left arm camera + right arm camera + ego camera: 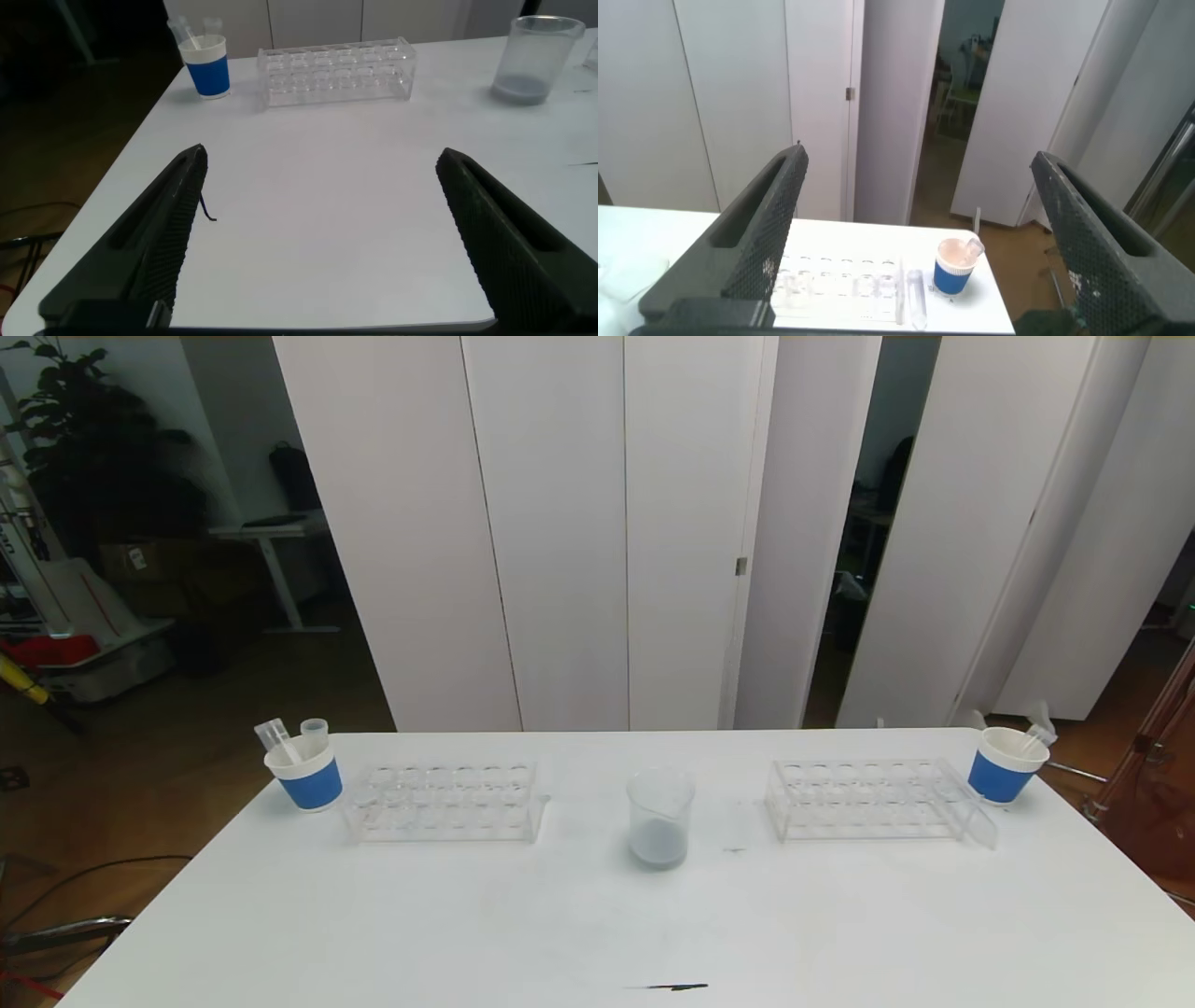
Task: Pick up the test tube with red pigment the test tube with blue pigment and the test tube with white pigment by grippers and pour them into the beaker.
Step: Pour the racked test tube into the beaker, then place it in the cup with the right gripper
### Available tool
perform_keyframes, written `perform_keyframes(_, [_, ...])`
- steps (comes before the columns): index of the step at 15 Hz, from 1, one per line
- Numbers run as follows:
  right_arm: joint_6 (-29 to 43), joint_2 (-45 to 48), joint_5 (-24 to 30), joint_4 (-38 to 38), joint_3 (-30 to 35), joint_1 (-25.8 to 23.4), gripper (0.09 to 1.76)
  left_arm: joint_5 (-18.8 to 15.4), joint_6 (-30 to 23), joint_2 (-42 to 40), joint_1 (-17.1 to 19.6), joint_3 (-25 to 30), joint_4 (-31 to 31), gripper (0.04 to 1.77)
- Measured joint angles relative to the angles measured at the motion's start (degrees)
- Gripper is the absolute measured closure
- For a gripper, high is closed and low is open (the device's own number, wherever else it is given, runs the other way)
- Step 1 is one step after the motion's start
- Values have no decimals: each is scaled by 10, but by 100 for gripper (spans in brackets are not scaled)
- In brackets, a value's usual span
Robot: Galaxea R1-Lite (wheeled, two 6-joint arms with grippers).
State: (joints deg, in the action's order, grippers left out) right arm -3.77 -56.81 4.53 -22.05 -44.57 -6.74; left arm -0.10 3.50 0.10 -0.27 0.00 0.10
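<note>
Left wrist view, left gripper (318,233) fingers spread wide, empty, beaker (534,58) well beyond them

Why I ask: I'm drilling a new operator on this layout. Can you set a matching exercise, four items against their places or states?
Column A
1. beaker
2. left paper cup
3. right paper cup
4. left gripper

Column B
a. open, pointing across the table
b. at the table's far right corner
c. between the left rack and the right rack
d. far left, holding clear tubes

Pairs: 1-c, 2-d, 3-b, 4-a
</note>
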Motion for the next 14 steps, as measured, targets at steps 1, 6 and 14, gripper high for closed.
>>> perform_keyframes(1, [0, 71, 2, 55, 16, 5, 14, 0, 0, 0, 0, 0, 0, 6])
perform_keyframes(6, [4, 394, -6, 304, 147, 44, 14, 0, 0, 0, 0, 0, 0, 6])
perform_keyframes(14, [46, 563, -45, 324, 393, 68, 14, 0, 0, 0, 0, 0, 0, 6])
